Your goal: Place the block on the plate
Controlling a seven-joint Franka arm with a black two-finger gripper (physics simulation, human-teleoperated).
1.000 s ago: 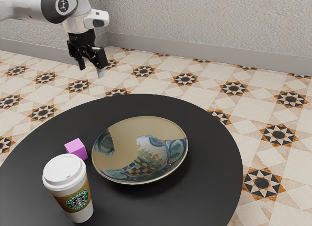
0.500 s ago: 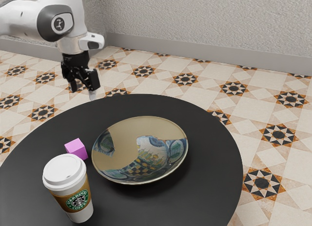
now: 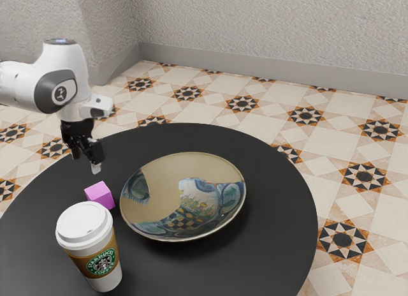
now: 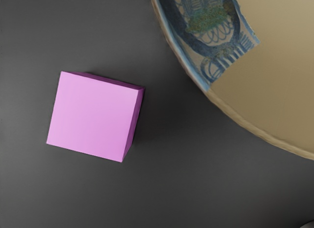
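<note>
My gripper (image 3: 87, 161) hangs above the table in the exterior view, its two fingers apart and nothing between them. Just beyond and below it, the pink block (image 3: 100, 196) rests on the dark table, close behind the coffee cup. The plate (image 3: 164, 175), a wide shallow dish with a painted pattern, lies toward the exterior view's right from the block. From the hand, the pink block (image 4: 93, 116) appears slightly turned, with a gap of bare table between it and the curved rim of the plate (image 4: 279, 90).
A white-lidded paper coffee cup (image 3: 95, 251) stands upright beside the block, at the near side of the round black table (image 3: 268, 187). Beyond the table's edge are a patterned tile floor (image 3: 344, 130) and a pale wall.
My hand has come down and toward the exterior view's left, nearer to the block. The block, plate and cup have stayed where they were.
</note>
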